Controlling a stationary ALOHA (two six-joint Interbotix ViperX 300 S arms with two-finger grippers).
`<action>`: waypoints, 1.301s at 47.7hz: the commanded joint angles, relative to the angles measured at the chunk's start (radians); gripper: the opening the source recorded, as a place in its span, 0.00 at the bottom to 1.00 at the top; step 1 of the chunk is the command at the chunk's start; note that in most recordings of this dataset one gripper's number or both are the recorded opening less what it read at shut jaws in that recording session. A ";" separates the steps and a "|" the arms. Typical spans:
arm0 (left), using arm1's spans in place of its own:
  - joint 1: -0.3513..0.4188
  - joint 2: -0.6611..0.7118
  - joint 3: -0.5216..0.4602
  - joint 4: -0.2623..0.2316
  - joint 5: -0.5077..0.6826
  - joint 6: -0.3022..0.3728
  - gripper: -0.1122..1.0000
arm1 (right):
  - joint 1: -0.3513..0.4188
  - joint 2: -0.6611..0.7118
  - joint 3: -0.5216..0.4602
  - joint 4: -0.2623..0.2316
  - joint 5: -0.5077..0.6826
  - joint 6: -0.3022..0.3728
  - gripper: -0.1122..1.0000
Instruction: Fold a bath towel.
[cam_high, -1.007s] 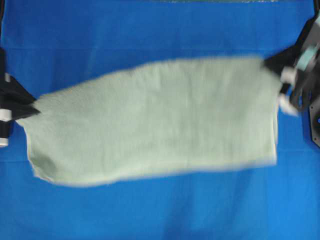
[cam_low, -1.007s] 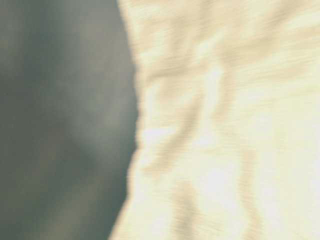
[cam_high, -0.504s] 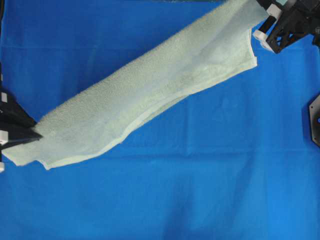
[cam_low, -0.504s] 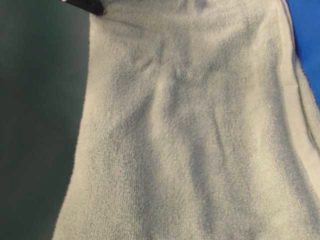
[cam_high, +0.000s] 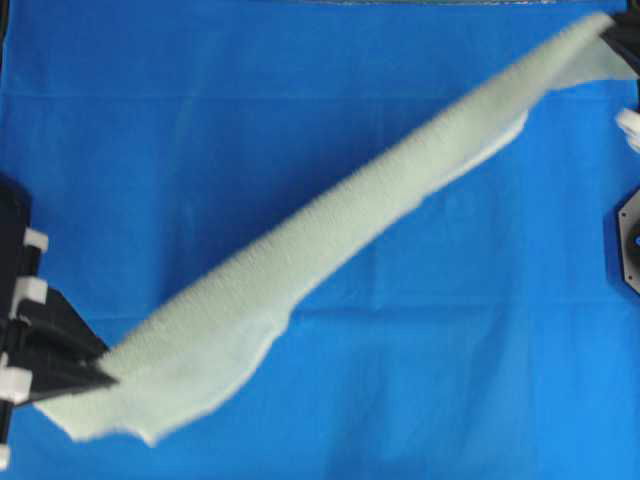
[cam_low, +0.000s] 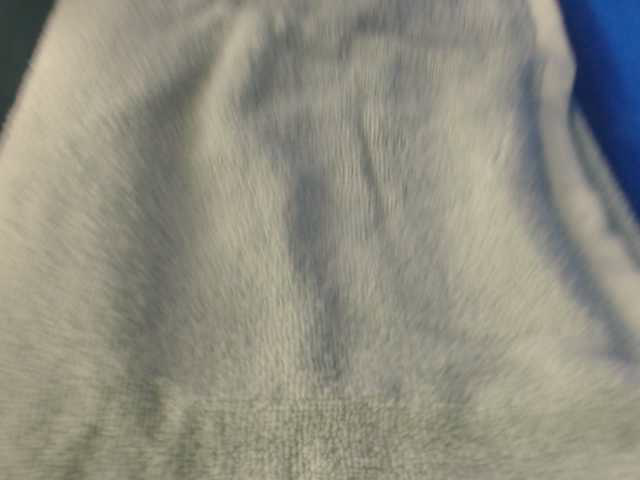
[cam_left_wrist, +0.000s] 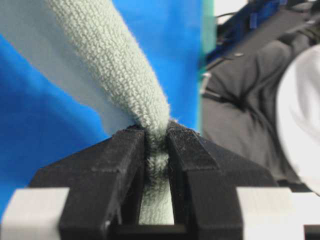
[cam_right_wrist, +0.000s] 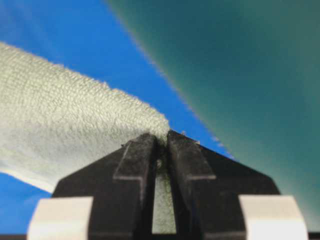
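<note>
So the bath towel (cam_high: 330, 235) is strung out in a long diagonal band across the blue table cloth (cam_high: 200, 120), running from the near left corner up to the far right corner in the overhead view. It looks bunched or doubled along its length, with a thinner layer hanging below the fuzzy ridge. The left gripper (cam_left_wrist: 156, 145) has its black jaws pinched tight on the towel's near-left end, terry squeezed right between them. The right gripper (cam_right_wrist: 161, 145) is doing the same at the far right end, jaws clamped on a corner of cloth. The table-level camera is pretty much filled with pale green terry, a bit blurry, with just a sliver of blue at the right edge.
</note>
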 joint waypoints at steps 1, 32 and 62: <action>-0.031 0.031 -0.057 -0.003 -0.009 -0.005 0.20 | 0.061 0.006 -0.026 -0.012 0.072 0.021 0.19; 0.186 -0.054 0.359 0.021 0.057 -0.167 0.20 | -0.581 0.568 -0.021 -0.044 -0.572 -0.060 0.19; 0.457 -0.202 0.759 0.023 -0.202 -0.117 0.20 | -0.769 0.942 -0.176 -0.046 -0.928 -0.164 0.19</action>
